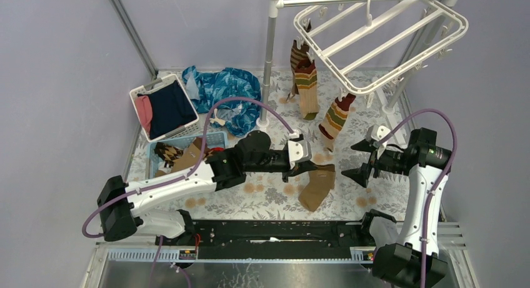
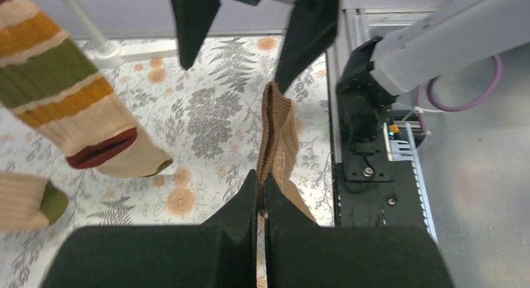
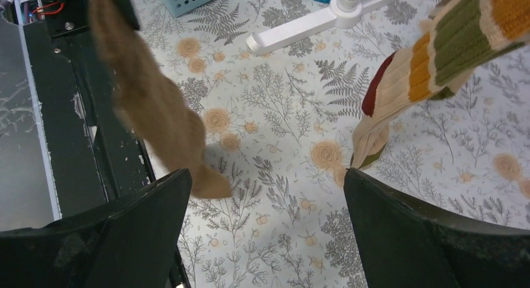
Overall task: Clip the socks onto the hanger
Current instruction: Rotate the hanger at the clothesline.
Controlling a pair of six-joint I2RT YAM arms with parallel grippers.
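Note:
A plain tan sock (image 1: 317,187) hangs over the floral mat with my left gripper (image 1: 305,165) shut on its upper edge. In the left wrist view, the pinched sock (image 2: 278,132) trails away from that gripper (image 2: 261,178). My right gripper (image 1: 350,160) stands open just right of the sock, facing it, with nothing between its fingers. The right wrist view shows the right gripper (image 3: 267,172) open, the tan sock (image 3: 150,94) dangling to its left. The white hanger (image 1: 381,38) hangs at the top right. Three striped socks (image 1: 306,82) (image 1: 335,119) are clipped to it.
A blue basket (image 1: 212,138) holds more socks at the left. Behind it stand a white basket (image 1: 139,91) with navy and pink clothes and a blue patterned cloth (image 1: 222,91). The rack pole (image 1: 269,63) rises mid-back, its foot (image 3: 312,22) on the mat. A black rail (image 1: 281,232) runs along the near edge.

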